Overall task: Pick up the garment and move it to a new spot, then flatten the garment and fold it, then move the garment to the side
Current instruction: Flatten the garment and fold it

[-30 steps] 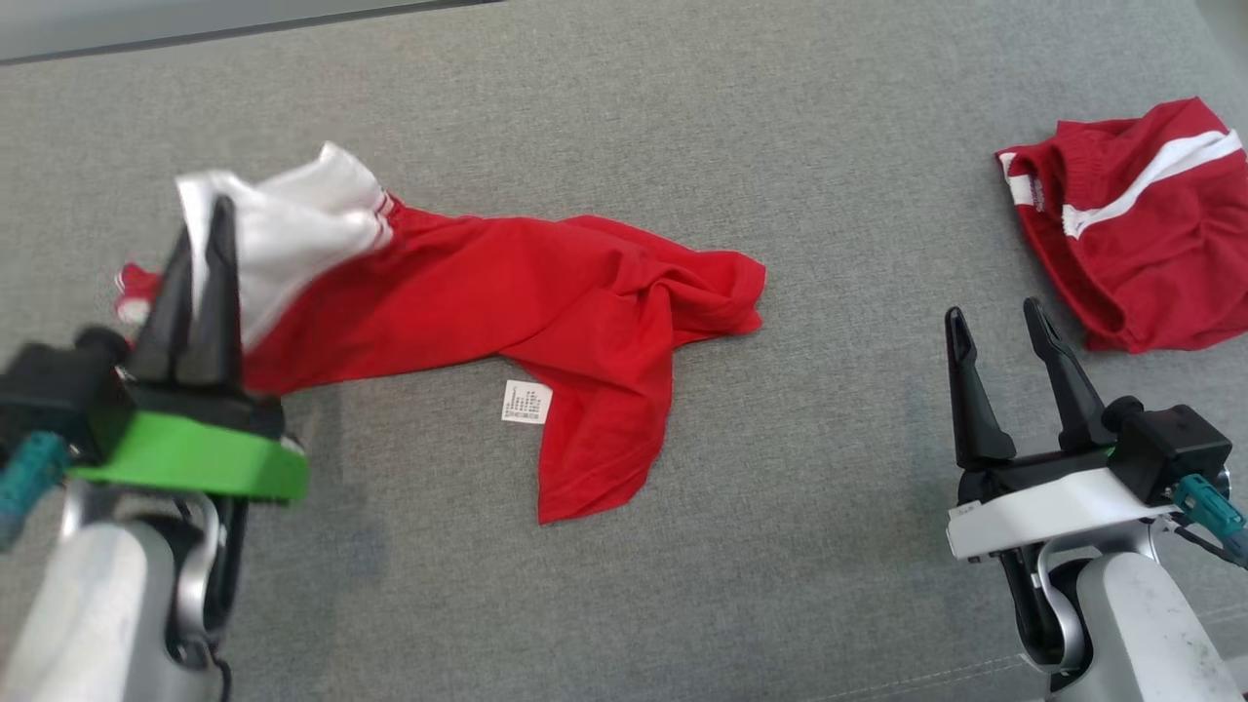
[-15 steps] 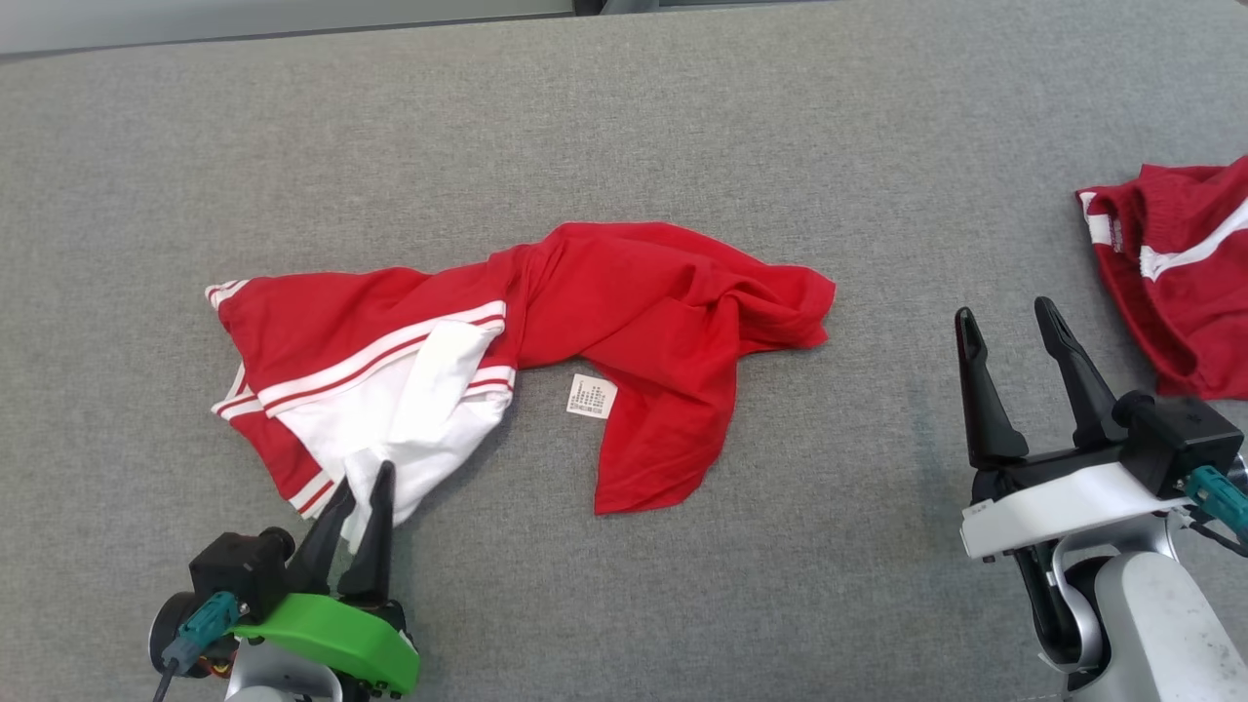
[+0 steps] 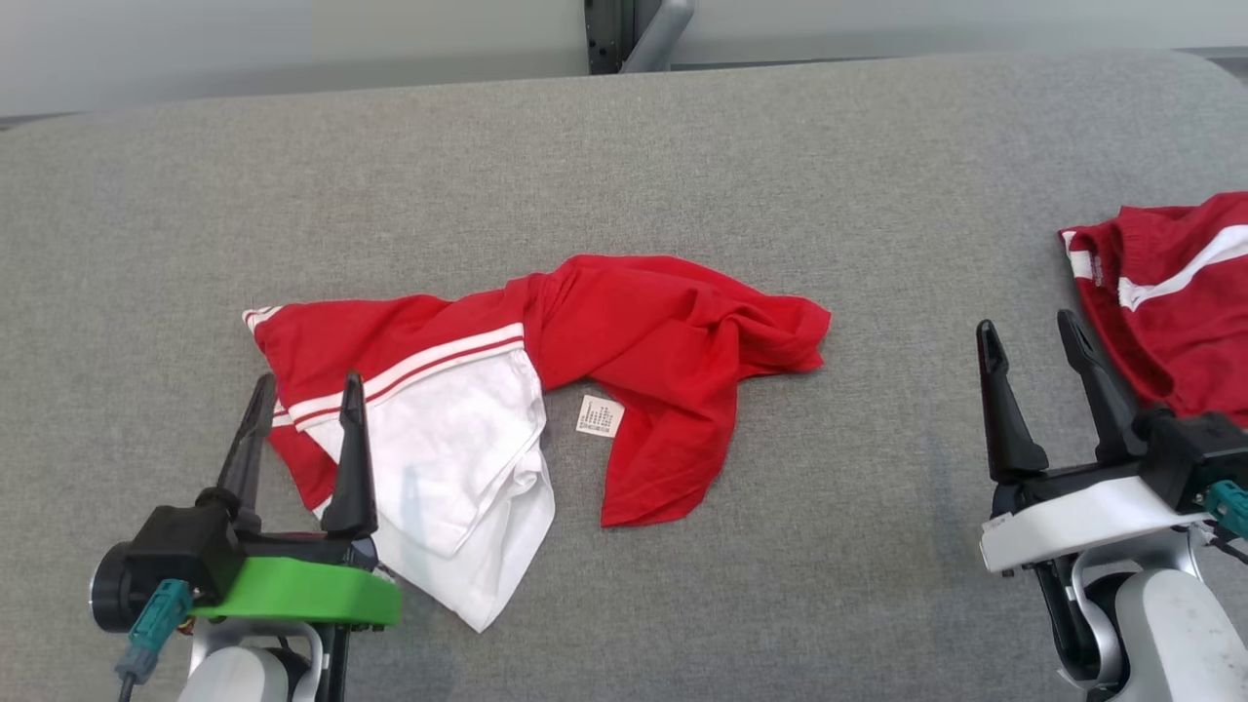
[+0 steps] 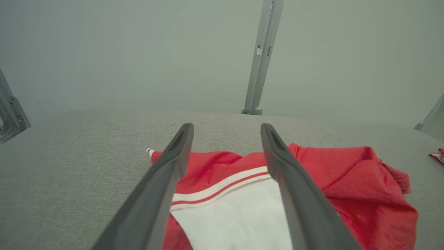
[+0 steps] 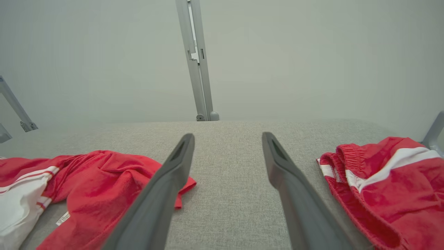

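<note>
The garment (image 3: pixel 624 341), red with a white panel and red-white stripes, lies crumpled across the middle of the grey surface (image 3: pixel 682 146); a small white label (image 3: pixel 599 415) sticks out beside it. My left gripper (image 3: pixel 304 390) stands open at the lower left, its fingers over the garment's left edge with nothing between them. From the left wrist, the garment (image 4: pixel 350 180) spreads under and beyond the open left gripper (image 4: pixel 227 129). At the lower right my right gripper (image 3: pixel 1026 330) is open and empty over bare fabric; its wrist view has the garment (image 5: pixel 104 173) to the left of the right gripper (image 5: pixel 228 138).
A second red piece of clothing with white stripes (image 3: pixel 1170 302) lies bunched at the right edge, just right of my right gripper, also in the right wrist view (image 5: pixel 388 180). A metal post (image 3: pixel 639 34) stands behind the surface's far edge.
My left gripper pulled the white end of the garment toward the near edge, laid it down and opened, letting go. The camera tilted. My right gripper stayed open.
</note>
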{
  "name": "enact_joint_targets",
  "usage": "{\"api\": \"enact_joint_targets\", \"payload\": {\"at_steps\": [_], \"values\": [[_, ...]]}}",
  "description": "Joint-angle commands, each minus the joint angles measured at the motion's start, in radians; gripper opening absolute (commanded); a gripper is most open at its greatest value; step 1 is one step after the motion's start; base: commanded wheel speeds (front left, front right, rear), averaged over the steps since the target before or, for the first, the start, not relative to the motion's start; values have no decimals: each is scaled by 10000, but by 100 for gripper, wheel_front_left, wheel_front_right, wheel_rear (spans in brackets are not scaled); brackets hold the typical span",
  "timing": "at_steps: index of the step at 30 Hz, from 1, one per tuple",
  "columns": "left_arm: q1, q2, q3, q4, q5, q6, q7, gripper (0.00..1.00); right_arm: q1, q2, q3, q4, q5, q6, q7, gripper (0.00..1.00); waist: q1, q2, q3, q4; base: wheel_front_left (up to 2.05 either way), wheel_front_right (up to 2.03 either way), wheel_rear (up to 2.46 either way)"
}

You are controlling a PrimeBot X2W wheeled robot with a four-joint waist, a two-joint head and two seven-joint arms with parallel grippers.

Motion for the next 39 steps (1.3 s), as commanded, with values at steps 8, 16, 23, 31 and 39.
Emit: {"api": "enact_joint_targets", "payload": {"at_steps": [8,16,23,31,39], "values": [[399,541,258,-404,516,677,193,100,570,23,164,-1,-102,-15,267,100,1,0,-1039,-335,0,0,0],[998,625,310,-653,439,938,370,100,892,26,184,-168,3,-15,435,100,1,0,-1343,-421,0,0,0],[978,675,252,-714,375,961,463,100,939,63,148,-229,35,-15,469,100,1,0,-1313,-362,0,0,0],[737,656,152,-779,355,952,549,100,764,-320,1273,-191,-91,-13,789,100,1,0,-1110,-113,0,0,0],[180,431,-78,-603,372,805,414,100,-474,-1159,5264,873,197,-15,1042,100,1,0,-565,773,0,0,0]]}}
